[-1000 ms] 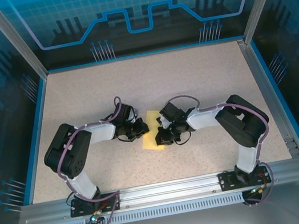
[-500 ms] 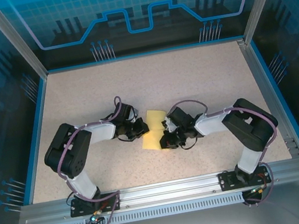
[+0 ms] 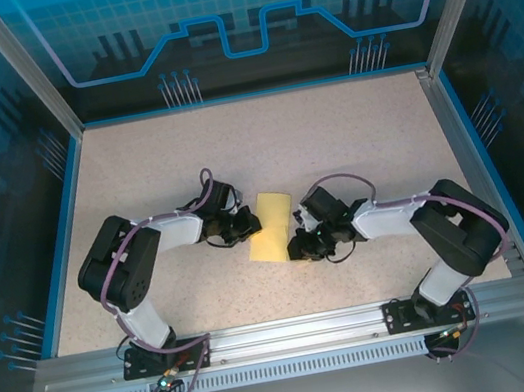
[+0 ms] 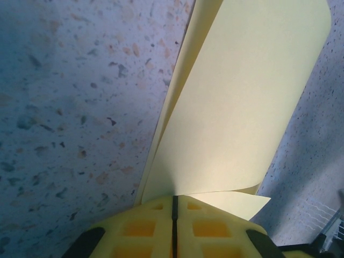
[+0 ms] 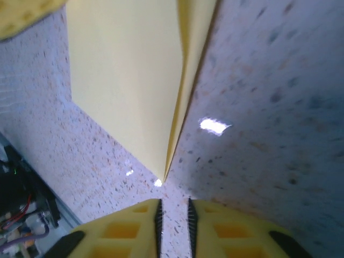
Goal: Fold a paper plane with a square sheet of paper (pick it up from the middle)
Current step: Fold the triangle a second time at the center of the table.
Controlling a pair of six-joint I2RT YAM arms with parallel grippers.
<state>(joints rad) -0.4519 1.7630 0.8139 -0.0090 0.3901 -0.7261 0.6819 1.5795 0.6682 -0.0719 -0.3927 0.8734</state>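
Stretched low, my left claw is clenching the square sheet of paper; my right claw is gaping slightly, just beside it.

Blue-tinted overhead light, glare spot on the table, wrist close-ups soft, perhaps defocused.

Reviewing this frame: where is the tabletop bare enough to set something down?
Bare: the far half of the table beyond the yellow sheet, and the near strip before the front rail. Crowded: the centre, where the left end effector and right end effector flank the sheet.
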